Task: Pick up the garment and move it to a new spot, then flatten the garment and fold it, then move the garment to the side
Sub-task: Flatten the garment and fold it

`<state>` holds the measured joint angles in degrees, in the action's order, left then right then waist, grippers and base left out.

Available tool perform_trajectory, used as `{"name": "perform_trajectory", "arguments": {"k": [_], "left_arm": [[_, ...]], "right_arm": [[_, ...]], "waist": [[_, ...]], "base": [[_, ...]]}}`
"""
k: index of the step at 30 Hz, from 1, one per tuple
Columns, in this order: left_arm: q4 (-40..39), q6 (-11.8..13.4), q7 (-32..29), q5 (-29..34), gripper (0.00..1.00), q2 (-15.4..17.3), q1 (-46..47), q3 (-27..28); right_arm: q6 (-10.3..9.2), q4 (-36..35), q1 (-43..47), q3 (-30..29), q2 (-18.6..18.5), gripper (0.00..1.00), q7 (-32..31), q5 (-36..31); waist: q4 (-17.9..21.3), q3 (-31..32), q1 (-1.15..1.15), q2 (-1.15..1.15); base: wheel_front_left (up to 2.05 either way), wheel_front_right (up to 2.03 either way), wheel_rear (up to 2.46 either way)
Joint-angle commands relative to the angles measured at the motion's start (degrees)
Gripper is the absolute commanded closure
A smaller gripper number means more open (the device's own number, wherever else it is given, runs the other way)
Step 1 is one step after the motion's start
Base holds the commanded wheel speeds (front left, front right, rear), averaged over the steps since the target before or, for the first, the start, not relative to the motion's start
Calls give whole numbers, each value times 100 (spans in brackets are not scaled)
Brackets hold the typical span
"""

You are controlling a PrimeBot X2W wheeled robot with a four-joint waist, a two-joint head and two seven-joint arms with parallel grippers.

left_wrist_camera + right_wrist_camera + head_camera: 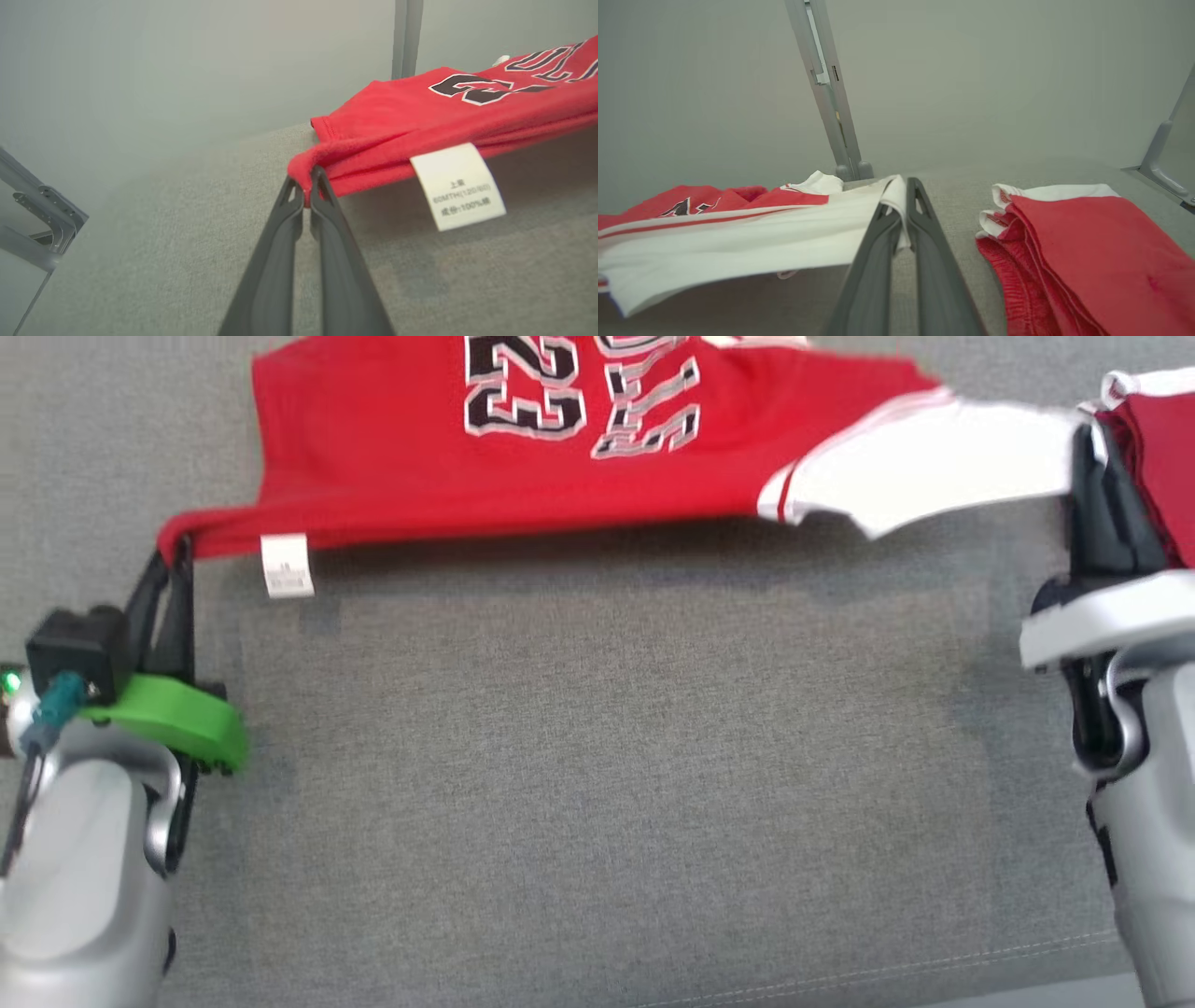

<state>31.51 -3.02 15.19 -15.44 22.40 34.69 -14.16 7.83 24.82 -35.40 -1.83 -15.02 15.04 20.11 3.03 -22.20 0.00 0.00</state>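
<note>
While both arms hold the red knit garment (392, 457) with black-and-white block lettering between them, I see its near edge raised off the grey woven fabric surface (597, 784), with a soft band of shadow under it. From the head camera the garment runs across the top of the picture, lettering sideways to me, and I cannot tell how much of its far part rests on the surface.

My left gripper (177, 553) has its two long dark fingers pressed together on a bunched red corner at the garment's near left end. Through the left wrist camera the cloth is pinched right at the fingertips. A white rectangular care label (287, 566) hangs from the near hem just beside that grip, with its small print facing the wrist camera.

My right gripper (1088, 476) is clamped on the end of the garment's white sleeve (924, 467), which has a thin red stripe. The right wrist camera shows white fabric caught between the fingers near their tips.

Just to the right of that gripper, apart from the sleeve, a folded stack of red cloth with white trim (1087, 252) lies on the surface. A grey metal upright (831, 93) stands beyond the far edge.
</note>
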Motion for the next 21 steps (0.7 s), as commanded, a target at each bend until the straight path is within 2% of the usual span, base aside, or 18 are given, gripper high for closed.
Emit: {"name": "perform_trajectory", "arguments": {"k": [1, 13, 21], "left_arm": [[19, 96, -12, -66, 100, 37, -396, 297], [133, -58, -11, 230, 100, -764, -2389, 1042], [198, -139, -10, 468, 100, -1225, -3295, 1269]], "right_arm": [[-63, -21, 390, -146, -72, 100, 17, 166], [-79, 114, 2590, -339, 76, 100, 22, 774], [-78, 166, 3450, -376, 143, 100, 22, 812]], "waist": [[-57, 777, 0, 0], [-77, 1819, 0, 0], [-55, 2263, 0, 0]], "base": [[0, 0, 0], [0, 0, 0], [0, 0, 0]]}}
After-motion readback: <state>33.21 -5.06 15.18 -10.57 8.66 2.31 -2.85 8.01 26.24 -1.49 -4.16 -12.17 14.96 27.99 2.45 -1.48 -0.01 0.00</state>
